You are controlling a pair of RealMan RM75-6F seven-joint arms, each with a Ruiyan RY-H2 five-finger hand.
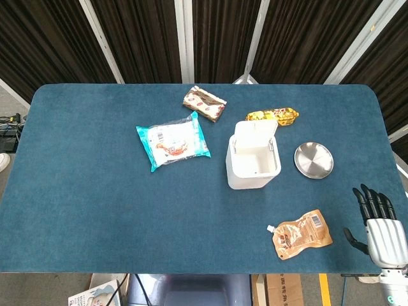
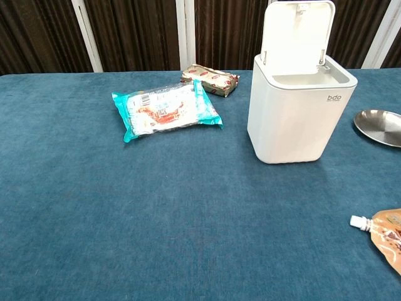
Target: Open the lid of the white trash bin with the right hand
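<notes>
The white trash bin (image 1: 253,163) (image 2: 299,116) stands right of the table's middle. Its lid (image 1: 256,130) (image 2: 297,32) is up, tilted back on the far hinge, and the inside shows empty. My right hand (image 1: 384,231) is at the table's near right corner, well away from the bin, fingers spread and holding nothing. It does not show in the chest view. My left hand is in neither view.
A steel dish (image 1: 313,159) (image 2: 380,126) lies right of the bin. A brown spouted pouch (image 1: 301,234) (image 2: 383,236) lies near the front edge. A teal snack bag (image 1: 172,141) (image 2: 165,110), a brown packet (image 1: 204,102) (image 2: 210,79) and a yellow wrapper (image 1: 273,116) lie farther off.
</notes>
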